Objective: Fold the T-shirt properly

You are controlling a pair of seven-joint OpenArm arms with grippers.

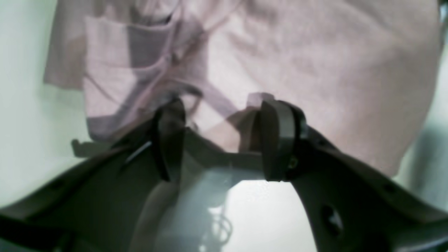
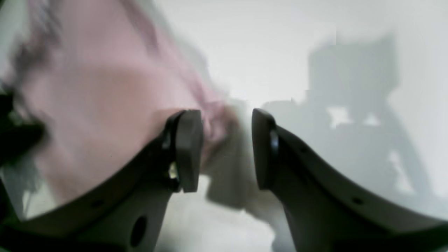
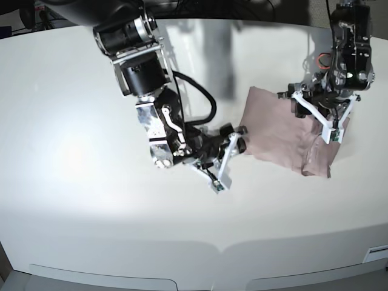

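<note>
The dusty-pink T-shirt (image 3: 273,130) lies folded into a compact wrinkled shape on the right part of the white table (image 3: 91,151). My left gripper (image 3: 318,121) hangs over its right side. In the left wrist view the T-shirt (image 1: 315,63) fills the top, and the left gripper (image 1: 224,115) stands open with its tips low against the cloth. My right gripper (image 3: 230,162) sits at the shirt's left edge. In the right wrist view the right gripper (image 2: 225,115) is open, the blurred T-shirt (image 2: 98,91) lies to its left, and the hem just reaches the gap.
The right arm's dark motor housing (image 3: 136,54) and a black cable (image 3: 203,97) rise over the table's middle. The left arm (image 3: 351,42) comes down from the back right. The table's front edge (image 3: 194,248) curves across the bottom.
</note>
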